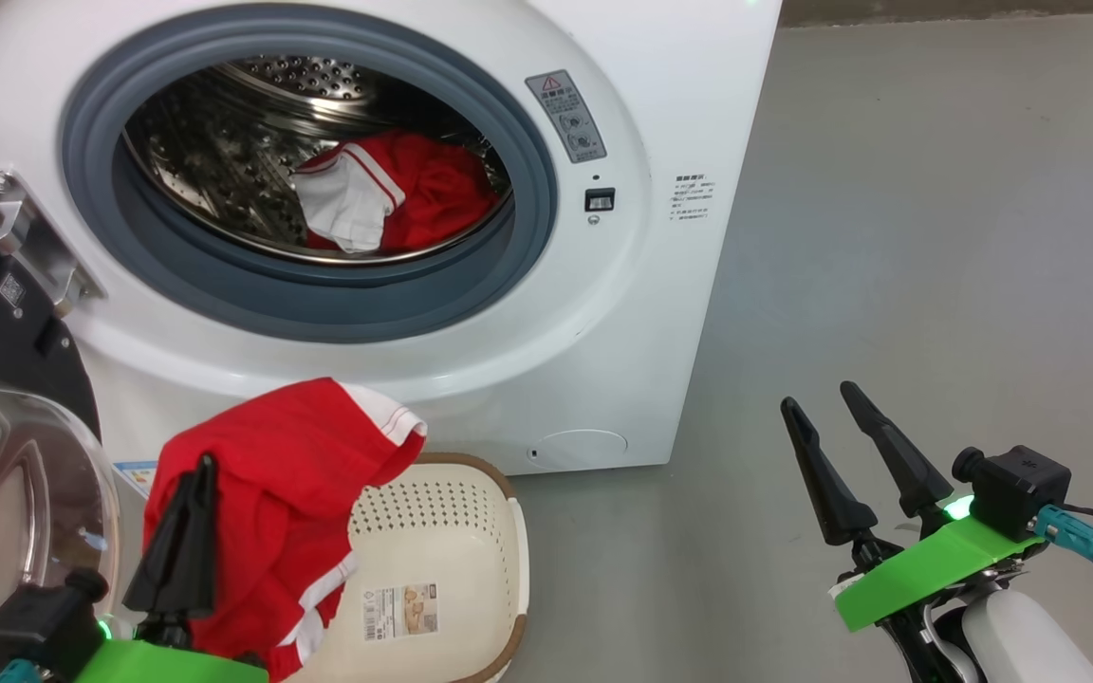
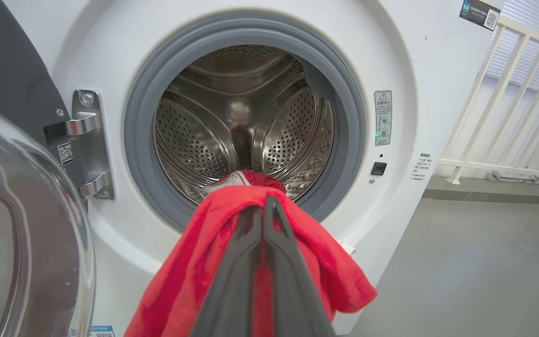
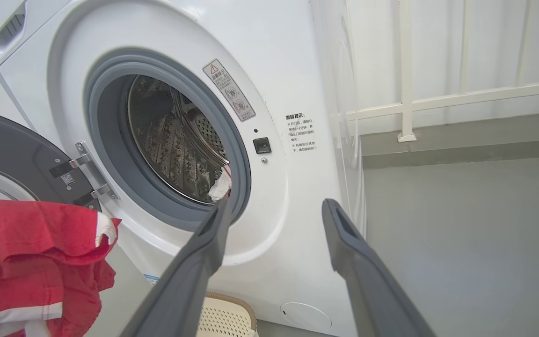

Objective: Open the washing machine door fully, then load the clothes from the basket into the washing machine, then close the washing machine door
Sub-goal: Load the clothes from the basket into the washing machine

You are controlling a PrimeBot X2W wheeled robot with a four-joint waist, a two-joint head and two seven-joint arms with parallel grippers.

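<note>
The washing machine (image 1: pixel 603 313) stands with its door (image 1: pixel 6 446) swung open to the left, glass bowl facing out. Red and white clothes (image 1: pixel 395 194) lie in the steel drum. My left gripper (image 1: pixel 200 470) is shut on another red garment (image 1: pixel 271 474) with white stripes, lifted above the cream basket (image 1: pixel 452 531) in front of the machine. In the left wrist view the gripper (image 2: pixel 265 206) holds that garment (image 2: pixel 194 262) just below the drum opening (image 2: pixel 241 121). My right gripper (image 1: pixel 817 394) hangs open over the floor at the lower right, empty; its fingers (image 3: pixel 213 234) frame the machine's front.
Grey floor (image 1: pixel 935 237) stretches to the right of the machine. A white railing (image 2: pixel 508 103) stands behind it on the right. The open door's hinge (image 2: pixel 87 140) sits left of the drum opening. The basket bottom shows a label sticker (image 1: pixel 399 609).
</note>
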